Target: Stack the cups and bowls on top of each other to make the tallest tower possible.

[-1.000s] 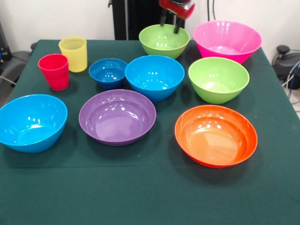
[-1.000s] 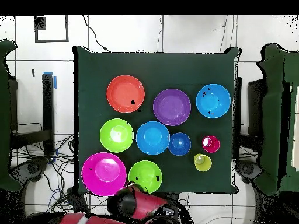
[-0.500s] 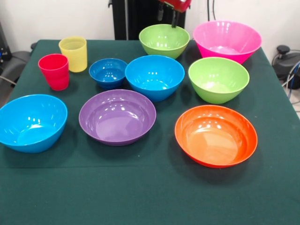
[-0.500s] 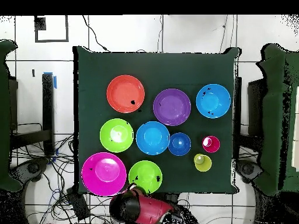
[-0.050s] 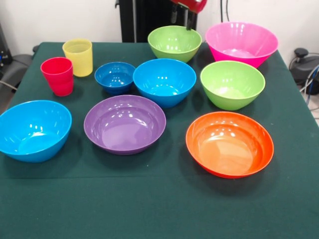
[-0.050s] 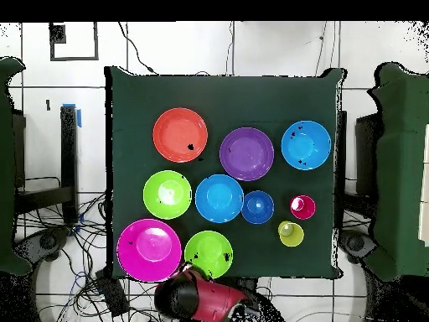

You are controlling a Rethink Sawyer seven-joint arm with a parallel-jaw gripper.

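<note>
All bowls and cups stand apart on the green cloth, none stacked. At the back are a lime green bowl [image 5: 174,42] and the big pink bowl [image 5: 241,42]. In the middle row are the small dark blue bowl [image 5: 115,76], a light blue bowl [image 5: 164,80] and a second lime green bowl [image 5: 232,83]. Nearer the front sit another light blue bowl [image 5: 34,129], the purple bowl [image 5: 124,123] and the orange bowl [image 5: 229,143]. The red cup [image 5: 57,75] and yellow cup [image 5: 78,57] stand upright at the back left. My gripper [image 5: 181,20] hangs open and empty above the back lime bowl's far rim.
The table edge [image 6: 109,168] drops off on every side of the cloth. Cables [image 6: 92,285] lie on the floor beside the arm's red head [image 6: 201,300]. Bare cloth [image 5: 149,204] stretches along the front of the table.
My gripper has risen from just above the back lime green bowl's rim toward the top of the front view. No bowl or cup has moved.
</note>
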